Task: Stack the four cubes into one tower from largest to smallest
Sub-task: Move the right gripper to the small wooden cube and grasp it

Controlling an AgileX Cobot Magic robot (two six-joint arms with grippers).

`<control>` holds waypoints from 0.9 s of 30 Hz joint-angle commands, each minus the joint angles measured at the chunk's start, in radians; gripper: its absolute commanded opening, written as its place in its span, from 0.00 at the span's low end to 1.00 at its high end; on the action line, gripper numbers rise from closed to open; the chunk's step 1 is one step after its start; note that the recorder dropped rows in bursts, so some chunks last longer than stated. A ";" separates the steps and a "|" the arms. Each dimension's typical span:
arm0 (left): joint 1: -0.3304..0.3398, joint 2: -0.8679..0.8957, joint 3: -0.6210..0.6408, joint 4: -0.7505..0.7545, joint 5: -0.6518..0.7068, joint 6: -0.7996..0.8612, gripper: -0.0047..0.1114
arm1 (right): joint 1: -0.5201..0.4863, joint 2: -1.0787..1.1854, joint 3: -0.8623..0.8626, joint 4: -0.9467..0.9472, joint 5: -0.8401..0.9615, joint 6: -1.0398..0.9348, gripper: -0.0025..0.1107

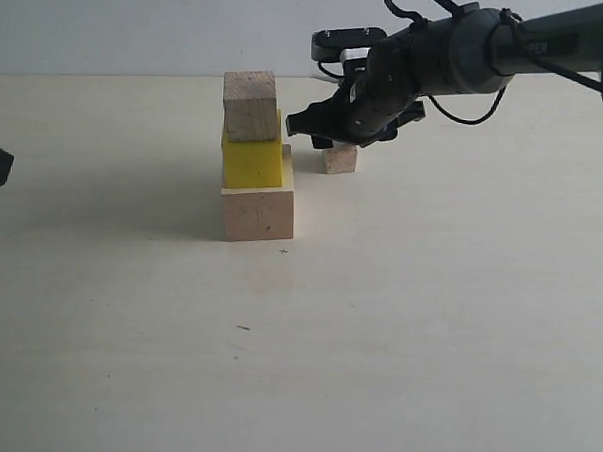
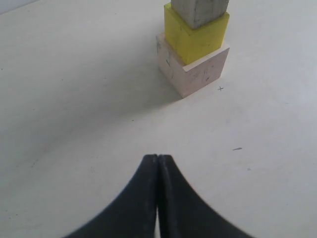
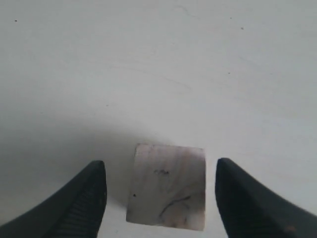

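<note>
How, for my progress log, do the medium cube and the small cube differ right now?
Size: the medium cube is clearly bigger than the small cube. Place: the medium cube sits on the yellow cube; the small cube sits on the table. Grip: the open right gripper straddles the small cube; none holds the medium cube. Both are pale bare wood.

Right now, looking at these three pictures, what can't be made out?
Exterior view: the right hand hides the small cube's top.
Exterior view: the left hand is mostly cut off at the edge.
Left wrist view: the medium cube's top is cut off by the edge.
Right wrist view: the tower is out of frame.
</note>
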 commanded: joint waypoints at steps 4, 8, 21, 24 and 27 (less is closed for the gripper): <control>-0.002 -0.002 0.002 0.004 -0.011 0.000 0.05 | -0.005 0.005 -0.007 0.004 -0.018 -0.009 0.56; -0.002 -0.002 0.002 0.004 -0.011 0.000 0.05 | -0.005 0.005 -0.007 0.004 -0.018 -0.009 0.49; -0.002 -0.002 0.002 0.004 -0.011 0.005 0.05 | -0.005 0.005 -0.007 -0.002 0.039 -0.009 0.02; -0.002 -0.002 0.002 0.004 -0.011 0.005 0.05 | -0.005 -0.007 -0.007 -0.004 0.082 -0.009 0.02; -0.002 -0.002 0.002 0.002 -0.011 0.005 0.05 | -0.005 -0.038 -0.007 -0.006 0.123 -0.009 0.02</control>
